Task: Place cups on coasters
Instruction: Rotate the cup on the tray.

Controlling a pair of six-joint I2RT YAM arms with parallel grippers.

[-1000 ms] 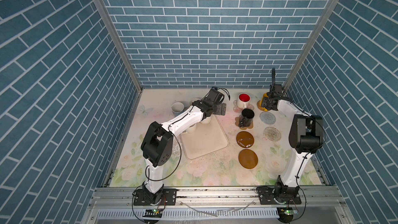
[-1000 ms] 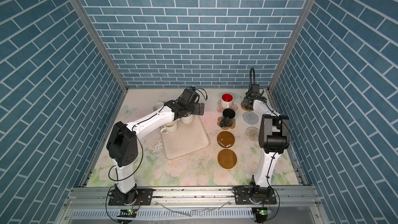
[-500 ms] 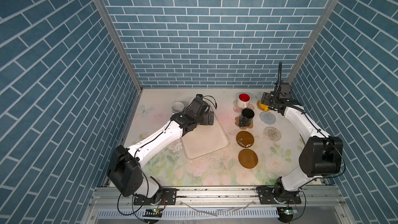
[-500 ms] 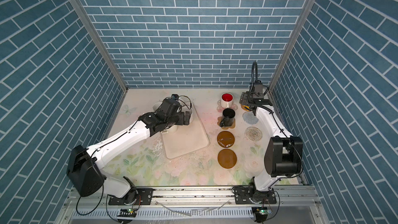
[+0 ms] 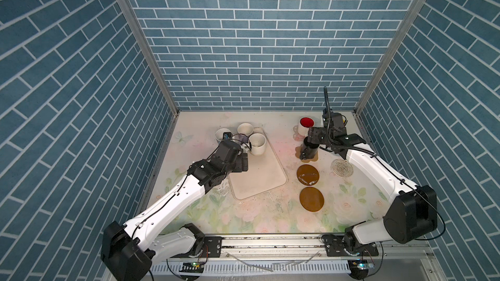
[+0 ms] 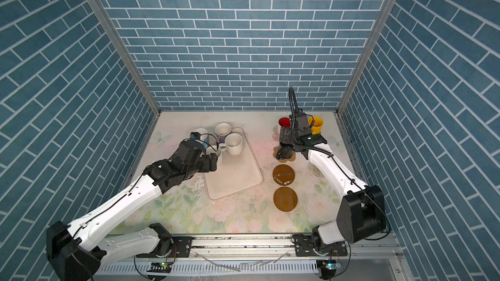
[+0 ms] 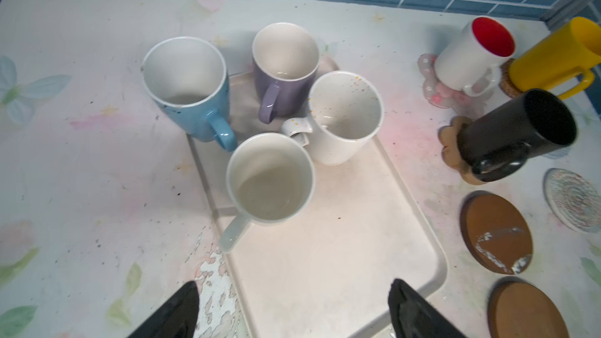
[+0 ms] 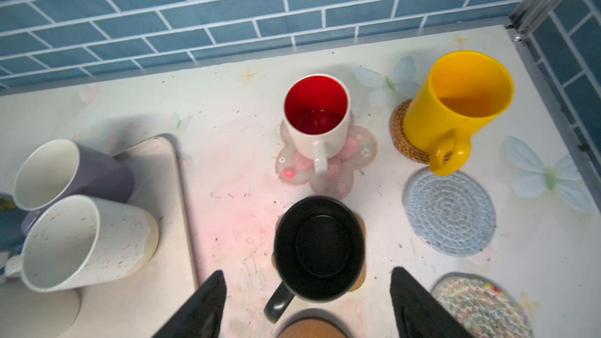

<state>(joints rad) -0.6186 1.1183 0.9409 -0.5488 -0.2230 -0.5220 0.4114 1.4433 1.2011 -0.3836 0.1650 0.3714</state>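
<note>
Left wrist view | left gripper jaws were apart, empty | plain cream mug stood upright straight ahead, handle pointing back toward it | judged the nearer gripper.

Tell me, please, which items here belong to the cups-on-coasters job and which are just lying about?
Job: yellow mug, black mug, red-lined mug, lavender mug, light blue mug, speckled cream mug, plain cream mug; flower coaster, paw coaster, rattan coaster, blue woven coaster, spiral coaster, two brown discs.
Lying about: cream tray.
</note>
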